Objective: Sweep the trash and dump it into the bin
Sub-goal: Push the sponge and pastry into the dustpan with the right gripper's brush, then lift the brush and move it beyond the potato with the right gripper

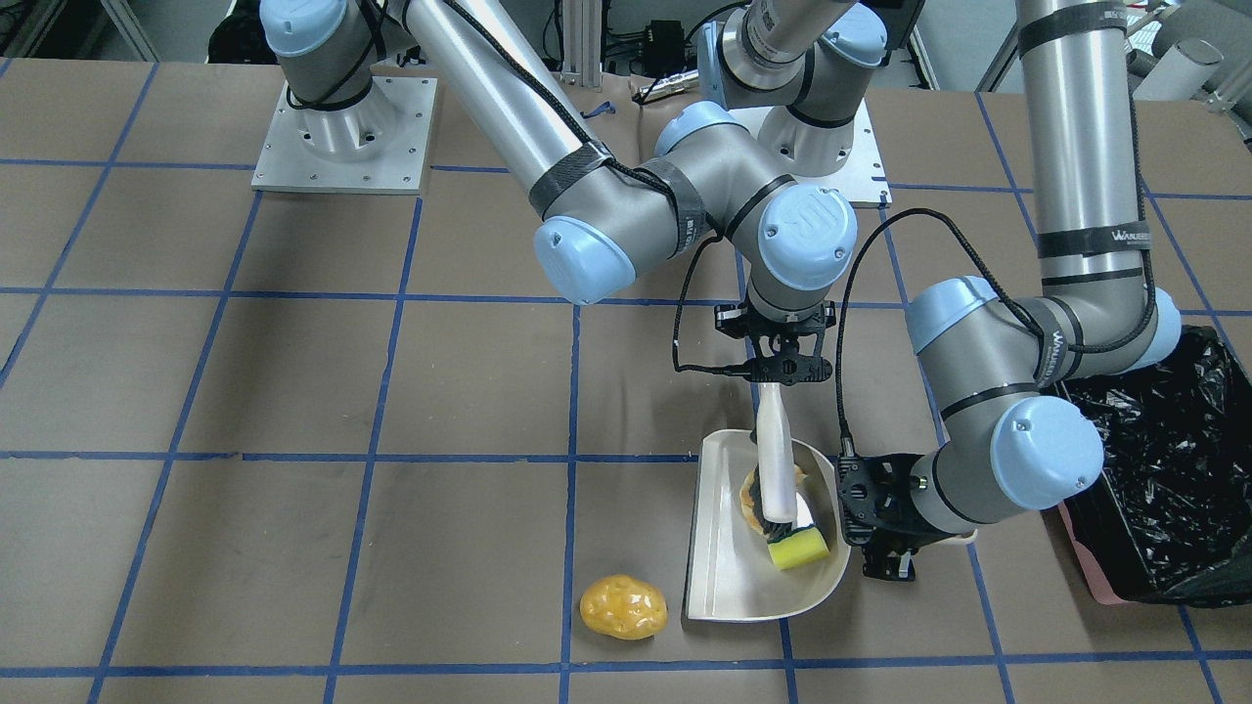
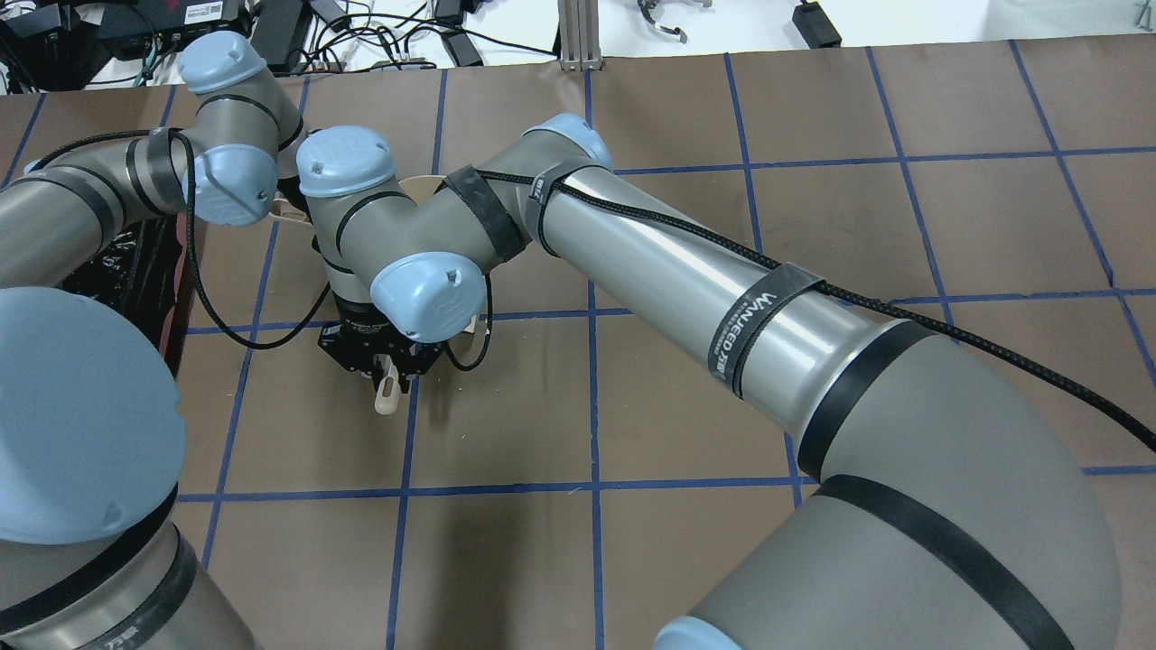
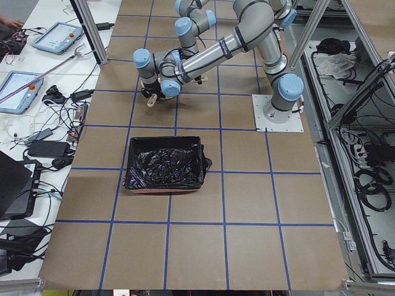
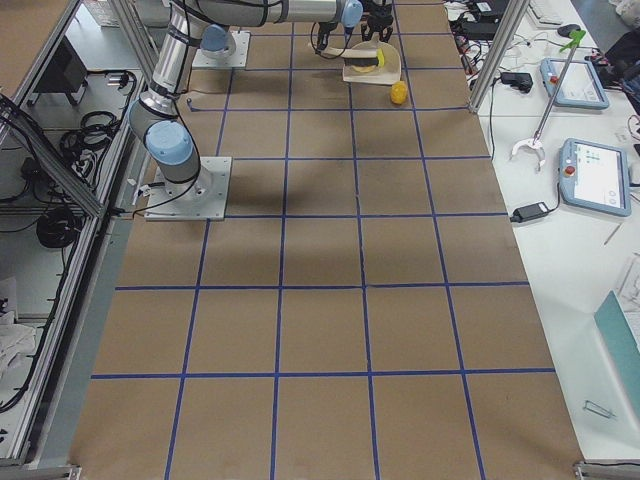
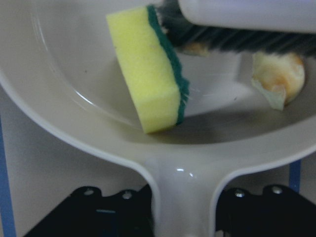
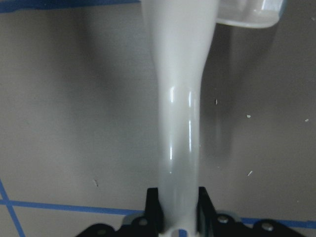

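I'm watching the left gripper (image 5: 182,217) clamping the dustpan (image 1: 724,567) handle, the right gripper (image 6: 177,217) clamping the brush (image 1: 780,460). The sponge (image 1: 797,548) and croissant (image 1: 751,494) are lying in the dustpan (bristles touching them). The potato (image 1: 623,606) is sitting just beside it, well apart from the bin (image 1: 1164,469).

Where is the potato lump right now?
In the front-facing view, the potato lump lies on the table, just outside the open edge of the dustpan, on that view's left.

Glossy plastic dustpan (image 1: 724,567), crinkly bin (image 1: 1164,469) liner
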